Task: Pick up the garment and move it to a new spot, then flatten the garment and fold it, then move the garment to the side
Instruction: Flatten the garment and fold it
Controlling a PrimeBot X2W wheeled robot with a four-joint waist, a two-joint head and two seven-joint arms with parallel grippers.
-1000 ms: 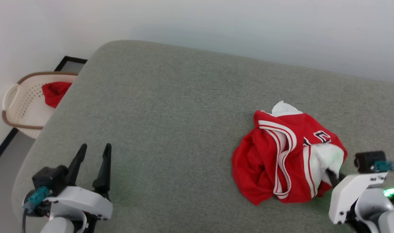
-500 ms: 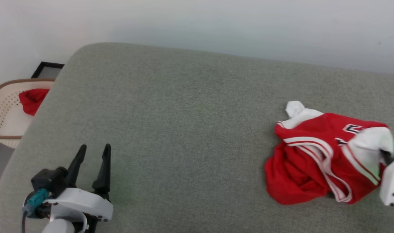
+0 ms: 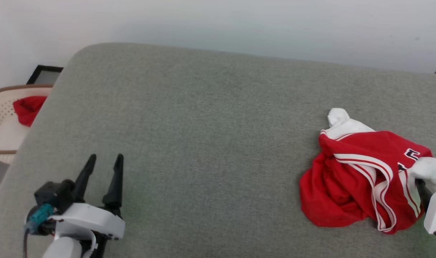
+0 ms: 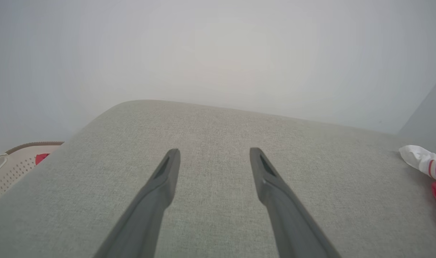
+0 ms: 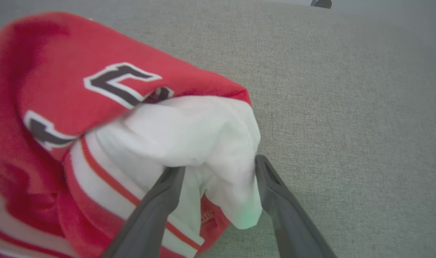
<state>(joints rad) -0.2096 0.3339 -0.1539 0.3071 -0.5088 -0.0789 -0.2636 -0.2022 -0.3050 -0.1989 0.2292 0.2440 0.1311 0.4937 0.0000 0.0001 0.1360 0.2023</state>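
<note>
The garment (image 3: 350, 179), a red jersey with white sleeves and striped trim, lies crumpled on the right side of the grey cushioned surface (image 3: 203, 143). My right gripper (image 5: 219, 163) is open, and its two fingers stand wide apart on either side of a bunched white sleeve (image 5: 189, 132). In the head view the same gripper (image 3: 422, 188) pokes into the jersey's right edge. A black, white-outlined number (image 5: 117, 82) shows on the red cloth. My left gripper (image 3: 106, 156) hovers open and empty over the surface at the lower left, far from the garment (image 4: 424, 161).
A cream perforated basket (image 3: 3, 118) stands off the surface's left edge and holds a small red cloth scrap (image 3: 26, 107). A pale wall runs behind the surface. Bare grey fabric stretches between the two grippers.
The right gripper, earlier shut on the white sleeve, has carried the garment rightward across the surface and now has its fingers apart. The head camera also shifted. The left gripper moved a little.
</note>
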